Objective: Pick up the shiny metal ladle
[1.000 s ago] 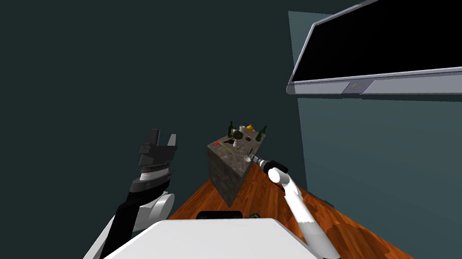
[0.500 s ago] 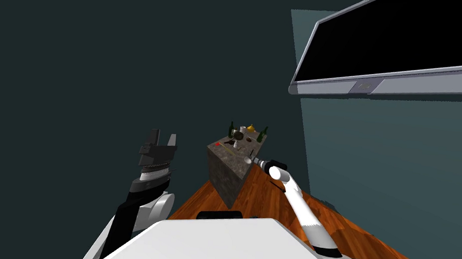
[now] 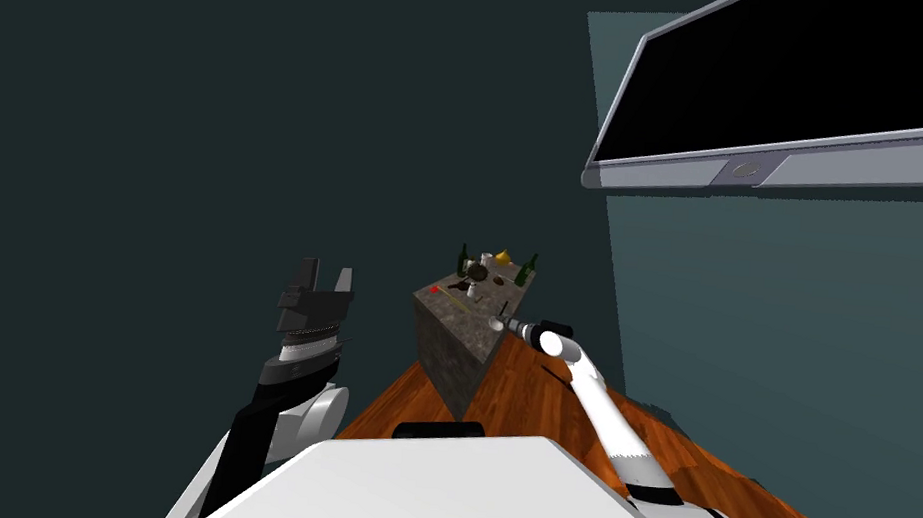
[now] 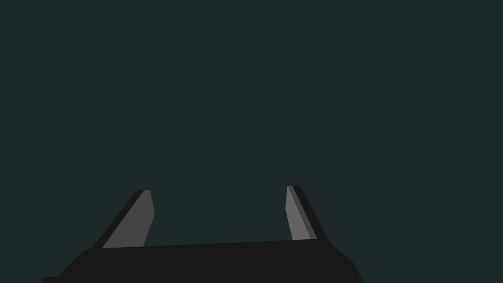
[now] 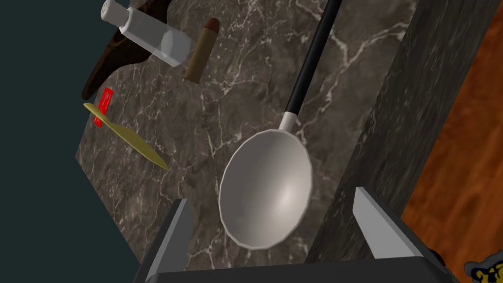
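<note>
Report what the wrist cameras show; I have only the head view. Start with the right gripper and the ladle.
Observer: The right gripper is open. The ladle has its bowl on the marble counter, between the fingers and touching neither.
Operator: Give the handle's direction.
Observer: The black handle runs away from the gripper, roughly along the counter's edge.
Operator: Name the nearest clutter.
Observer: A clear shaker and a brown cylinder are beyond the bowl, apart from it.
</note>
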Motion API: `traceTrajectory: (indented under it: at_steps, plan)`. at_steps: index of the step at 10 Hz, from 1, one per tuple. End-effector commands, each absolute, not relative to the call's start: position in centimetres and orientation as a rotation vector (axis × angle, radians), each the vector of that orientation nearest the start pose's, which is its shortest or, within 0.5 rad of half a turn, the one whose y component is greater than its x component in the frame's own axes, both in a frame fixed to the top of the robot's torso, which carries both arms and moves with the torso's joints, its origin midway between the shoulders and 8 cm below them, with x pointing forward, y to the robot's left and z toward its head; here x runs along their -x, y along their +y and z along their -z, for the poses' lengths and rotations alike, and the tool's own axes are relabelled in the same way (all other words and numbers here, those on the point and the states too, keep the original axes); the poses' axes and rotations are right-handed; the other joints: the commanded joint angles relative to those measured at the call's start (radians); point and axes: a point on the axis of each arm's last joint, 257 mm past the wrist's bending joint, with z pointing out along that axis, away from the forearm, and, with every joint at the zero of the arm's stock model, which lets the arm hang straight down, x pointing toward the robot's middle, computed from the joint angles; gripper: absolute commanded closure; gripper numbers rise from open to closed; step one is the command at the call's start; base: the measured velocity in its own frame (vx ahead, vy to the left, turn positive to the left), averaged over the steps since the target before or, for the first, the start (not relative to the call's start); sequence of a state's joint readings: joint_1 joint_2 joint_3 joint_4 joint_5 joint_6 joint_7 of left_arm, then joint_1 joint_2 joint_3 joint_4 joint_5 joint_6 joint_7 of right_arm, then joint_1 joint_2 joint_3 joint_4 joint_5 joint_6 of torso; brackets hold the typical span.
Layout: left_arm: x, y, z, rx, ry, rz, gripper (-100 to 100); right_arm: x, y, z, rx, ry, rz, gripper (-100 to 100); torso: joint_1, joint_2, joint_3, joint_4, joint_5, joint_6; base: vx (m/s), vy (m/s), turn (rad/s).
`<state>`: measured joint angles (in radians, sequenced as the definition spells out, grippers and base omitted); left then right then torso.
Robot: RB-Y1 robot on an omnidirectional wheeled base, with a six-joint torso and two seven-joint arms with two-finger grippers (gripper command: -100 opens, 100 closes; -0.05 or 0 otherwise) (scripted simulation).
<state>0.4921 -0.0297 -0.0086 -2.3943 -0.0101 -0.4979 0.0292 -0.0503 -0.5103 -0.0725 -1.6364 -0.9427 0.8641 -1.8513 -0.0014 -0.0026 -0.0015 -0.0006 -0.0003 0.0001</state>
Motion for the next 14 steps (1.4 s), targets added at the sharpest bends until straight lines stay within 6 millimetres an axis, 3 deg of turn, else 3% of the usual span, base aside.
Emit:
traceTrajectory:
  at_steps: [1,6,7,8,10,11,14]
  plan:
    - [-31.9,27.3,-7.6,0.585,0.501,1.358,0,-48.7,-30.0,31.3,2.379,0.57,0.918,-100,0.0,0.0,0.0,0.0,0.0,0.0,0.046,-0.026,0.061]
    - [-31.9,27.3,-7.6,0.585,0.501,1.358,0,-48.0,-30.4,32.3,2.396,0.618,0.83,-100,0.001,0.003,0.002,0.001,0.0,0.0,0.004,-0.011,0.024]
    - [-31.9,27.3,-7.6,0.585,0.501,1.358,0,-47.9,-30.4,32.4,2.397,0.621,0.824,0,0.001,0.003,0.002,0.001,0.0,0.0,0.0,0.0,0.0]
    - [-31.9,27.3,-7.6,0.585,0.501,1.358,0,-47.9,-30.3,33.4,2.396,0.626,0.826,-100,0.002,0.003,0.002,0.001,0.0,0.0,0.004,0.008,-0.018]
    - [-31.9,27.3,-7.6,0.585,0.501,1.358,0,-47.9,-30.2,33.6,2.396,0.629,0.822,-100,0.002,0.002,0.001,0.0,0.0,0.0,0.002,0.005,-0.013]
    - [-31.9,27.3,-7.6,0.585,0.501,1.358,0,-47.9,-30.2,33.7,2.396,0.627,0.825,100,0.002,0.003,0.001,0.001,0.0,0.0,0.0,0.0,0.0]
    - [-31.9,27.3,-7.6,0.585,0.501,1.358,0,-48.1,-30.0,33.4,2.39,0.623,0.829,100,-0.002,0.001,-0.001,-0.002,-0.001,0.002,0.0,0.0,0.0]
